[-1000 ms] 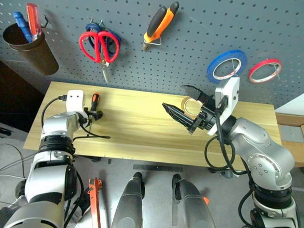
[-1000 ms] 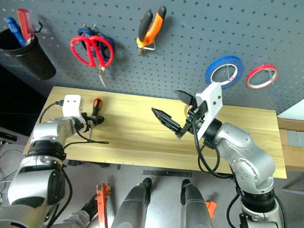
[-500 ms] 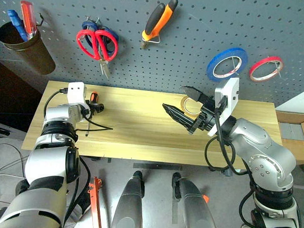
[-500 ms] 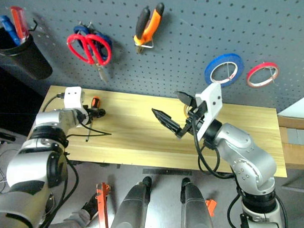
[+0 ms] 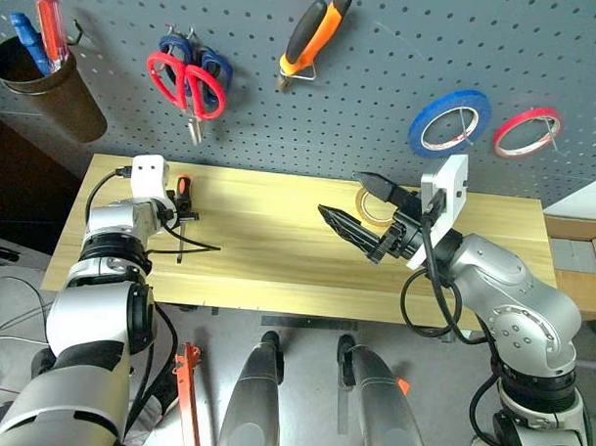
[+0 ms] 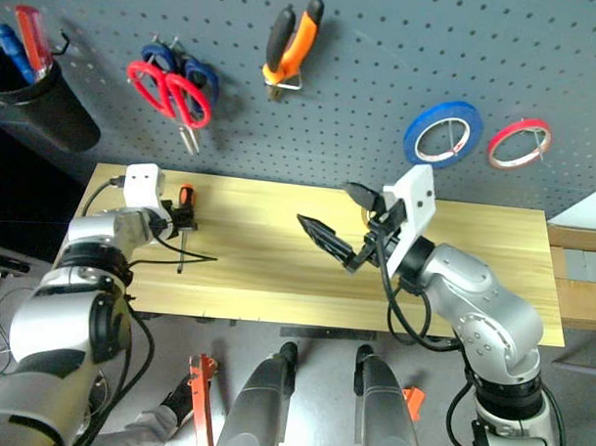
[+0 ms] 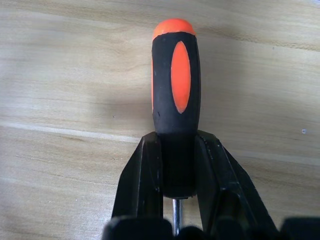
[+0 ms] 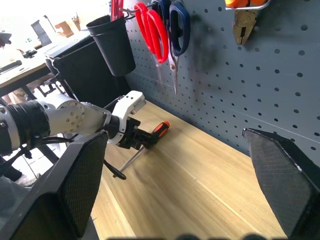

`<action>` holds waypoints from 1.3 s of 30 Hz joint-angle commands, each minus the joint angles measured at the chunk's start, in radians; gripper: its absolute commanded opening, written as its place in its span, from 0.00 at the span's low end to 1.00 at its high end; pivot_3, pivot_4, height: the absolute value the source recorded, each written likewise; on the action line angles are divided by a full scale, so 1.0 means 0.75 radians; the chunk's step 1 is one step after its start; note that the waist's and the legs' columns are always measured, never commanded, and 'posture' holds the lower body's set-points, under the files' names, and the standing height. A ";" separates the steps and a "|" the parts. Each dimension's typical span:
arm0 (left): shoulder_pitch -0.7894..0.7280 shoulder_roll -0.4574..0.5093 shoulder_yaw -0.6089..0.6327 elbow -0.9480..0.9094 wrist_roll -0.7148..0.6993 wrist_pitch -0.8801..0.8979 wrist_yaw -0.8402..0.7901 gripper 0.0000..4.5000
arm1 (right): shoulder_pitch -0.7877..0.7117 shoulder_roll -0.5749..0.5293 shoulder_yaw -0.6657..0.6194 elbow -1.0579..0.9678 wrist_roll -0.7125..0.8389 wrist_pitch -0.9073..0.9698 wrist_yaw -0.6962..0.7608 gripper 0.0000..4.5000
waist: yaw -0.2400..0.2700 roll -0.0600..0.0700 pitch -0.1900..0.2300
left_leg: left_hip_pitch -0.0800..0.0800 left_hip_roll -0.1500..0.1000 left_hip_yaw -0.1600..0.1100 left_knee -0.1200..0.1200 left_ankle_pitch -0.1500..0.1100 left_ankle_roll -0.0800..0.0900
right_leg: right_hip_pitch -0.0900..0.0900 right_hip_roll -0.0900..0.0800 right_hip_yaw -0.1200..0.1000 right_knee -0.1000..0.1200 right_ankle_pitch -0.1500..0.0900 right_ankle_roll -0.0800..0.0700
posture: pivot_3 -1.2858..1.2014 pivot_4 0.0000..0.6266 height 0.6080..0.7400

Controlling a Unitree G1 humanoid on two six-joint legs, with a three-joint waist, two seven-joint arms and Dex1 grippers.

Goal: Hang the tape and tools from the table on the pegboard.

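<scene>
1. Change — the left gripper (image 7: 172,165), wide apart a second ago, has come together on the handle of an orange-and-black screwdriver (image 7: 174,100) at the left end of the table (image 5: 268,251). Both fingers (image 7: 142,175) now press the handle's lower end, so the tool appears secured, ready to be lifted toward the pegboard (image 5: 381,79).
2. Unchanged — the right gripper (image 5: 362,211) hangs over mid-table with its fingers spread wide, holding nothing; a yellow roll (image 5: 377,204) lies just behind it.
3. Orientation — the screwdriver's long axis runs in line with the left gripper's fingers. The rounded orange handle end points away from the wrist; the metal shaft runs back between the fingers.
4. Task items — blue tape (image 5: 448,121), red scissors (image 5: 185,82) and pliers (image 5: 314,38) already hang on the pegboard, well above both grippers; a red roll (image 5: 526,131) hangs beside the blue tape.
</scene>
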State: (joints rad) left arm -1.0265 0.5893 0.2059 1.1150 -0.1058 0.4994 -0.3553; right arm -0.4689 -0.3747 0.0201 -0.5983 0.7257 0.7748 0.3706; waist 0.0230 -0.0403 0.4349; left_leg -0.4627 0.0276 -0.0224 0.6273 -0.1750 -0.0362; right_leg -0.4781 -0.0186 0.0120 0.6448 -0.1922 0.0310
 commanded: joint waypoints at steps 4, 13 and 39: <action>0.494 -0.006 0.134 -0.861 -0.179 -0.079 -0.132 0.12 | 0.008 -0.010 -0.029 -0.058 0.031 -0.030 0.027 1.00 | -0.007 0.002 0.001 | 0.000 0.003 0.000 -0.003 0.000 -0.001 | -0.004 -0.003 0.004 0.000 0.000 -0.001 | 0.57 0.79 1.00; 1.206 -0.136 0.311 -1.734 -0.202 -0.554 -0.097 0.12 | -0.043 0.017 0.022 0.071 -0.010 -0.115 0.140 1.00 | 0.031 0.004 0.003 | -0.001 0.005 -0.004 -0.005 0.000 -0.005 | -0.005 -0.005 0.003 -0.001 -0.002 -0.006 | 0.60 0.76 1.00; 0.215 0.069 0.286 -1.470 -0.280 -0.554 0.028 0.12 | -0.083 0.018 0.046 0.198 -0.105 -0.212 0.282 1.00 | 0.100 0.003 0.002 | -0.009 0.001 0.002 0.000 0.002 -0.005 | -0.003 0.000 -0.008 -0.001 -0.003 0.001 | 0.60 0.66 1.00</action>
State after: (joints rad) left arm -0.8446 0.6143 0.3987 0.0219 -0.2979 0.1008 -0.3259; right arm -0.5371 -0.3595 0.0629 -0.4237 0.6472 0.6384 0.5690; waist 0.0979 -0.0383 0.4361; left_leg -0.4691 0.0287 -0.0209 0.6271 -0.1731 -0.0400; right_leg -0.4807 -0.0189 0.0060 0.6442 -0.1945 0.0319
